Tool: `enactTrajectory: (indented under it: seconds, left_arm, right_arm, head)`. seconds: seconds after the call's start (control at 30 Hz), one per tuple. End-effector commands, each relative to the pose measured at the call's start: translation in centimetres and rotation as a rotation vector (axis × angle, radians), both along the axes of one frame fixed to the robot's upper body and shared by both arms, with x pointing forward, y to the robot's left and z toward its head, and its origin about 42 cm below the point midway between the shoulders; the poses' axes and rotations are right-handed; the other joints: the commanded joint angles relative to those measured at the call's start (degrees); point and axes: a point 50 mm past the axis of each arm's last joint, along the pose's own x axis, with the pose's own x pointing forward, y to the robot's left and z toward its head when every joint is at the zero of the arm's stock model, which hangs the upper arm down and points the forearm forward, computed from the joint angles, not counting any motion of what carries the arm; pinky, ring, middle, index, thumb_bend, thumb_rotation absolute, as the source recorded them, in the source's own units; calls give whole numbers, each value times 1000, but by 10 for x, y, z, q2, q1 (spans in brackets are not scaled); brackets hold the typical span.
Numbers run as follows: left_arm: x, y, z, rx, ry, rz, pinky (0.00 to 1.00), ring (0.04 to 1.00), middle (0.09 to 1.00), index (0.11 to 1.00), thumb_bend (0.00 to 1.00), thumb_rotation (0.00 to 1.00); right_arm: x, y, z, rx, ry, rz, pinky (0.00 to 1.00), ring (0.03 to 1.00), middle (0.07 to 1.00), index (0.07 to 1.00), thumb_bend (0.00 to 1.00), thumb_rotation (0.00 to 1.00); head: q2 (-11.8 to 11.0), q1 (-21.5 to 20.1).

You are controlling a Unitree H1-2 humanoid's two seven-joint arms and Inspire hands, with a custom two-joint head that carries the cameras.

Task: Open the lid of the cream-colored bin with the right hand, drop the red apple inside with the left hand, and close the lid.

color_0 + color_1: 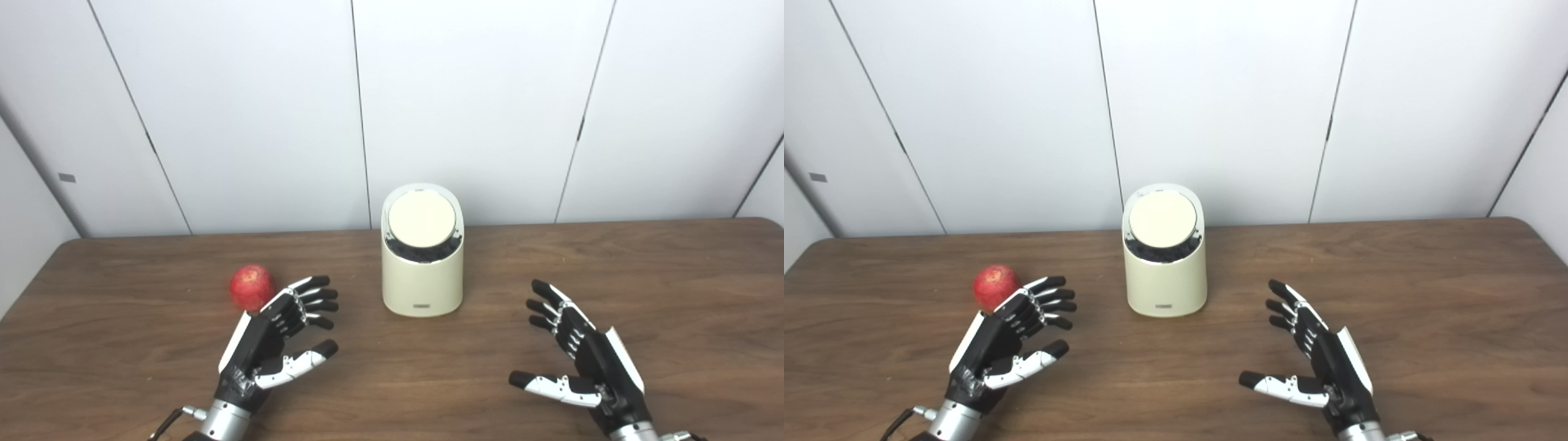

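Cream-colored plastic bin stands upright at table centre, long axis vertical, its round lid closed and tilted toward the robot. It lies forward and left of the empty, spread right hand, well apart. Round red apple sits just behind the left hand, also empty with fingers apart.

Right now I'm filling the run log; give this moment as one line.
left hand: open, beside red apple | right hand: open, idle | cream-colored bin: lid shut | stage: pre-grasp
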Motion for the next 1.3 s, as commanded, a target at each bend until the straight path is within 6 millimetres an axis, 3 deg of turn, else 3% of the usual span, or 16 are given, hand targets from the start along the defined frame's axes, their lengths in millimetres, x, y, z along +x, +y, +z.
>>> enactTrajectory:
  seconds: [0.0,0.03,0.07,0.1,0.17,0.27,0.33,0.37,0.47,0.63,0.73,0.83,1.0,1.13,1.27]
  left_arm:
    - [-9,5,-14,-5,32,3,507,638,776,774,705,68]
    - [-9,5,-14,-5,38,-3,498,626,769,767,708,62]
    - [-9,6,-14,-6,44,-9,594,733,854,832,724,72]
    - [-9,6,-15,-7,48,-13,631,773,893,882,733,87]
    - [-9,5,-15,-9,45,-4,615,763,900,926,750,96]
    - [-10,3,-14,-11,27,15,504,635,786,834,756,83]
    - [-9,3,-14,-10,25,12,529,653,787,809,744,88]
    - [-9,3,-14,-5,30,7,586,707,820,821,735,105]
    - [-9,4,-13,7,39,0,725,833,916,908,740,149]
    - [-9,2,-14,14,28,10,642,782,852,875,719,147]
    - [-8,0,-14,16,30,16,643,780,852,871,715,146]
    - [-6,-1,-16,13,29,22,653,783,856,873,718,164]
    - [-3,-1,-17,20,28,18,682,801,864,877,710,172]
    - [0,-1,-19,26,35,17,693,807,871,876,717,172]
    - [3,-2,-21,35,31,14,682,799,866,871,703,146]
  right_arm:
    - [4,4,8,3,-70,9,791,848,829,756,690,112]
    - [4,3,9,-10,-58,11,790,846,828,758,689,110]
    - [4,3,9,-21,-47,11,807,864,888,838,720,149]
    - [4,2,9,-29,-39,11,817,875,918,872,740,164]
    - [4,4,9,-22,-40,7,835,881,926,861,749,142]
    - [3,5,9,-21,-50,-2,830,880,888,790,716,80]
    - [3,5,9,-26,-49,-5,832,879,892,827,712,86]
    - [4,4,8,-28,-45,-6,834,885,907,858,721,103]
    - [4,3,8,-32,-34,-10,842,901,943,911,755,151]
    - [4,5,9,-22,-38,-22,830,873,908,869,758,180]
    - [8,7,11,6,-47,-31,810,865,915,884,751,274]
    - [19,13,23,23,-60,-31,811,884,938,900,747,310]
    - [44,20,57,-111,-121,-37,783,897,959,949,793,407]
    - [66,28,88,-214,-137,-81,768,914,968,946,832,434]
    - [86,39,120,-261,-125,-119,824,936,959,938,861,434]
  head:
    - [2,1]
    - [2,1]
    - [2,1]
    - [2,1]
    - [2,1]
    - [2,1]
    - [2,1]
    - [2,1]
    - [2,1]
    - [-1,4]
    - [-2,1]
    - [-6,-6]
    - [-11,-7]
    - [-12,-10]
    - [-12,-14]
